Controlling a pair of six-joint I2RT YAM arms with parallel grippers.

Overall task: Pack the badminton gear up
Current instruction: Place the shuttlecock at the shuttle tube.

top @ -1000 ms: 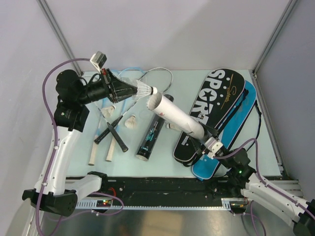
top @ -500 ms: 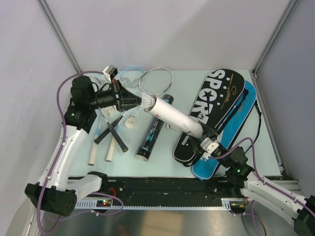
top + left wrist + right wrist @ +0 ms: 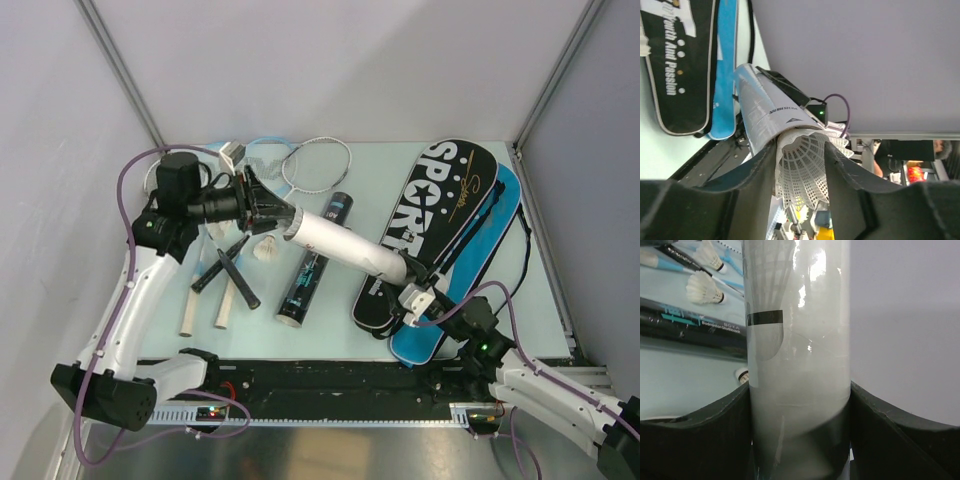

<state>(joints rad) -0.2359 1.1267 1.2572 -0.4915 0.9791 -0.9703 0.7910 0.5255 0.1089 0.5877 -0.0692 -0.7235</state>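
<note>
The shuttlecock (image 3: pixel 802 170) that a second ago hung clear of the white tube (image 3: pixel 345 250), out toward the bench's (image 3: pixel 385 160) far left corner, now has its cork end inside the tube's mouth. Only the feather skirt shows in the left wrist view. The left end effector (image 3: pixel 274 211) has closed the gap and sits right against the mouth. Its fingers (image 3: pixel 767 165) flank the skirt partly apart. The skirt looks round rather than squeezed, but I cannot tell whether they still pinch it.

The right end effector (image 3: pixel 410 286) is clamped on the tube's lower end and holds it off the bench. The tube slants from near the near edge, right of centre, up toward the far left.

One shuttlecock is therefore going in, probably needing only a release and perhaps a nudge deeper. Much is left. Another shuttlecock (image 3: pixel 265 250) lies left of centre beside the black tube (image 3: pixel 310 270). The rackets (image 3: pixel 318 165) lie along the left side. The black bag (image 3: pixel 440 195) and blue bag (image 3: pixel 503 215) lie overlapped on the right side.
</note>
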